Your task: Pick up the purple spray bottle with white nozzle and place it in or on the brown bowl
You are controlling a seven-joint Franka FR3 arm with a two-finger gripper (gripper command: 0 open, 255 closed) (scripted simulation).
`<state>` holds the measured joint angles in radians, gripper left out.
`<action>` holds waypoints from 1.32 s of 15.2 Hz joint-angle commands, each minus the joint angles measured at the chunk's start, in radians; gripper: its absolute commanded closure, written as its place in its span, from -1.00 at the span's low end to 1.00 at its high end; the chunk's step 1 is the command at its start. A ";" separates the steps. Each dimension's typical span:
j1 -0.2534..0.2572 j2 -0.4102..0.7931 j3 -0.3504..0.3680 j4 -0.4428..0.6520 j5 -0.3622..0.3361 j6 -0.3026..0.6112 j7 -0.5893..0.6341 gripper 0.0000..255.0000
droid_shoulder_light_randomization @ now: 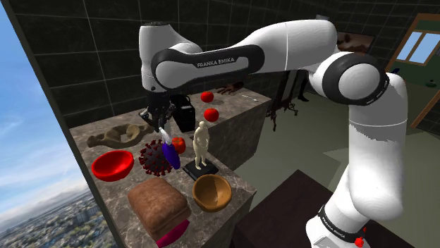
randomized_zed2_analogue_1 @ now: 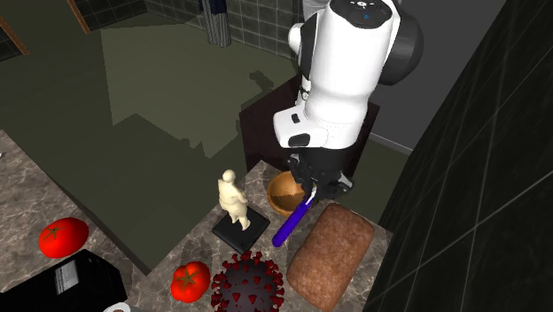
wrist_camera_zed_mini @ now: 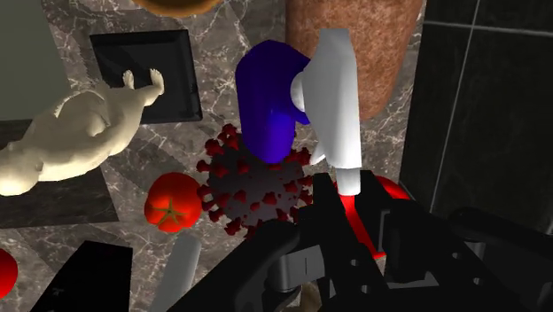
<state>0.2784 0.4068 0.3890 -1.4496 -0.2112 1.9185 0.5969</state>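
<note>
A room with a dull green floor (randomized_zed2_analogue_1: 159, 80) is shown, closed on one side by a dark tiled wall (droid_shoulder_light_randomization: 84, 56). A window (droid_shoulder_light_randomization: 420, 44) is seen at the shoulder view's upper right, and blue sky over a city (droid_shoulder_light_randomization: 32, 162) at its left. A marbled surface (droid_shoulder_light_randomization: 240, 182) is set against the tiled wall. The white arm (droid_shoulder_light_randomization: 282, 49) is stretched over it from the stand.

On the surface, a brown loaf (randomized_zed2_analogue_1: 330, 253) is laid beside the wall. Next to it a brown bowl (randomized_zed2_analogue_1: 282, 197) is placed near the surface's edge. A red bowl (droid_shoulder_light_randomization: 112, 165) and a dark red spiked ball (randomized_zed2_analogue_1: 249, 282) are found further along. A pale figurine (randomized_zed2_analogue_1: 234, 199) is stood upright on a black base. A black box (randomized_zed2_analogue_1: 62, 284) and several red tomatoes (randomized_zed2_analogue_1: 190, 281) are set beyond it.

The gripper (randomized_zed2_analogue_1: 317, 186) is closed narrowly on the white nozzle (wrist_camera_zed_mini: 332, 97) of the purple spray bottle (randomized_zed2_analogue_1: 291, 222). The bottle is hung tilted beneath the gripper, body downward. It is placed between the loaf and the figurine's base, by the spiked ball and well short of the brown bowl. In the wrist view the spiked ball is seen past it. Whether its lower end clears the surface cannot be told.
</note>
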 commanded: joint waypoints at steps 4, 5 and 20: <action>-0.069 -0.233 0.016 -0.251 0.088 0.036 -0.047 1.00; -0.079 -0.276 0.016 -0.289 0.106 0.036 -0.060 1.00; -0.109 -0.497 -0.003 -0.578 0.203 0.123 -0.135 1.00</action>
<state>0.1688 -0.0953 0.3845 -2.0189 -0.0063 2.0281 0.4594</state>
